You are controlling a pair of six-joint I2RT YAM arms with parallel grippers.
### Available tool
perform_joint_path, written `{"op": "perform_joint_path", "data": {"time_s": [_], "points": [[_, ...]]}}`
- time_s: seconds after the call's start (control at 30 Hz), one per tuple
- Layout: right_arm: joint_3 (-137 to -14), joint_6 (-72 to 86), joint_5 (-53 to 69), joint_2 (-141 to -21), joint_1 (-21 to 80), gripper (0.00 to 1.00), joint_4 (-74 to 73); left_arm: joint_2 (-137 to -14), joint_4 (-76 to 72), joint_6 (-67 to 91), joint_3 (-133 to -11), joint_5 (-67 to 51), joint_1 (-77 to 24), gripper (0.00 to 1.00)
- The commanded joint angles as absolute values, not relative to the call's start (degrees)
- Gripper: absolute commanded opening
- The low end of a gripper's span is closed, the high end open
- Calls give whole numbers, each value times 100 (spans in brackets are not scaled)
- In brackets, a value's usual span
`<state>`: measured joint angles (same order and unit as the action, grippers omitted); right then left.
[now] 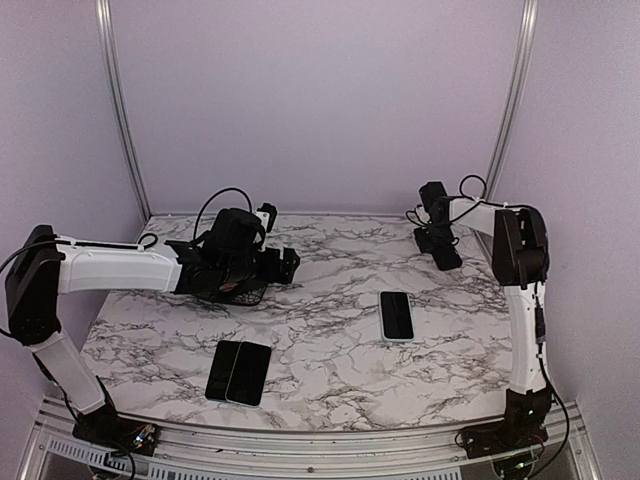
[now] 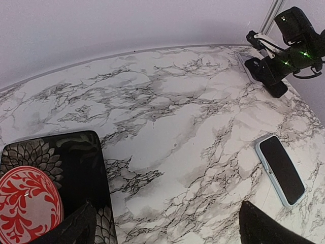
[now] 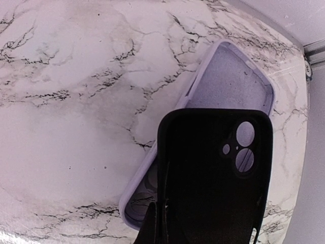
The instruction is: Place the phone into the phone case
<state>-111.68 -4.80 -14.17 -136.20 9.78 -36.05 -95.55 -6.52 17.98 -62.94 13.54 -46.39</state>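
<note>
Case pickup at two o'clock: right gripper [image 1: 441, 250] clamps the matte black phone case [image 3: 213, 178], left gripper [image 1: 288, 266] gapes empty; next, probably the white-rimmed slab phone [image 1: 397, 315].

The left arm [image 1: 110, 268] stretches horizontally to the right with the left pincer [image 1: 288, 265] spread wide open, while the right arm [image 1: 522, 300] rises from its base, bends at the elbow and reaches leftward, the right pincer [image 1: 441, 250] tilted downward and clamped closed.
</note>
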Motion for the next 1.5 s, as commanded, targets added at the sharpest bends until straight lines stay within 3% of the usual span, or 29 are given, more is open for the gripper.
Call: {"op": "perform_joint_path", "data": {"time_s": [0.0, 0.13, 0.23, 0.53, 0.8, 1.2, 1.33, 1.47], "points": [[-11281, -456, -1405, -13236, 925, 0, -3843, -9586, -530, 1783, -6464, 1347, -4601, 99], [-11025, -234, -1362, -12516, 1014, 0, -3912, -9396, -443, 1918, -6452, 1318, -4604, 99], [-10147, -103, -1521, -11616, 1339, 0, -3506, -9226, -629, 2008, -6139, 1304, -4600, 99], [-7793, 2122, -1217, -9422, 3883, 0, -2819, -8857, -371, 2383, -5893, 1670, -4605, 99], [-7183, 4213, -1243, -9782, 5781, 0, -2719, -7806, -452, 3067, -4411, 1727, -4645, 98], [-6849, 5688, -922, -10747, 6038, 0, -2444, -7070, 369, 3514, -3413, 2141, -5478, 92], [-6860, 5783, -910, -10888, 6008, 8, -2364, -7159, 678, 3553, -3395, 2100, -5588, 88], [-7211, 5383, -1354, -10867, 6005, 31, -2763, -7385, 1056, 3796, -3460, 1819, -5625, 87]]}}
